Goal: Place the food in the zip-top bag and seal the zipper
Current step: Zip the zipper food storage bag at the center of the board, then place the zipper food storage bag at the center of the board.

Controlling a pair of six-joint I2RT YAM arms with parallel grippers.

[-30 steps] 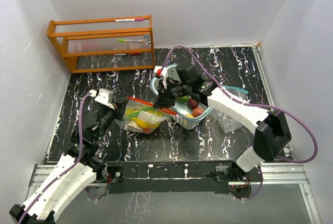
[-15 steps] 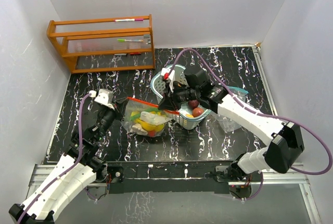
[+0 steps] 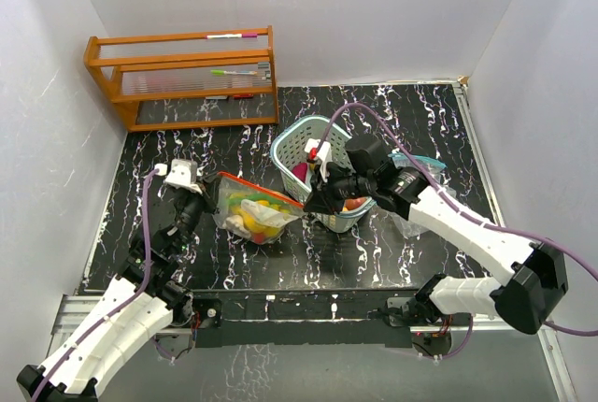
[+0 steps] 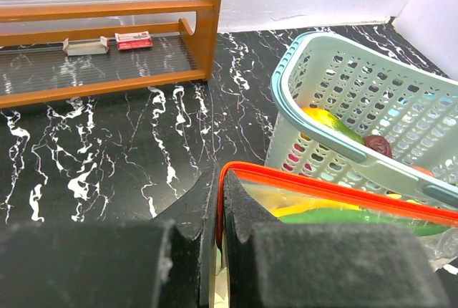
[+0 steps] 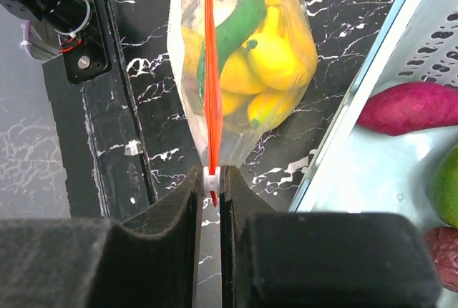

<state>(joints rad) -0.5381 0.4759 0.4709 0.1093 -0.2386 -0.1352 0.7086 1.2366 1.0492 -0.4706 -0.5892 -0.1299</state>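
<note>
The clear zip-top bag with its orange zipper lies left of the teal basket. It holds plump yellow fruits and a long green pepper. My left gripper is shut on the zipper's left end, as the left wrist view shows. My right gripper is shut on the white slider at the zipper's right end. A green mango, a purple fruit and a red round fruit lie in the basket.
A wooden rack with pens stands at the back left. A clear bag on a teal lid lies right of the basket. White walls close in the table on three sides.
My right gripper has moved right and nearer with the slider, away from the left gripper along the zipper. The bag's mouth has drawn flat. The left gripper has held its place.
</note>
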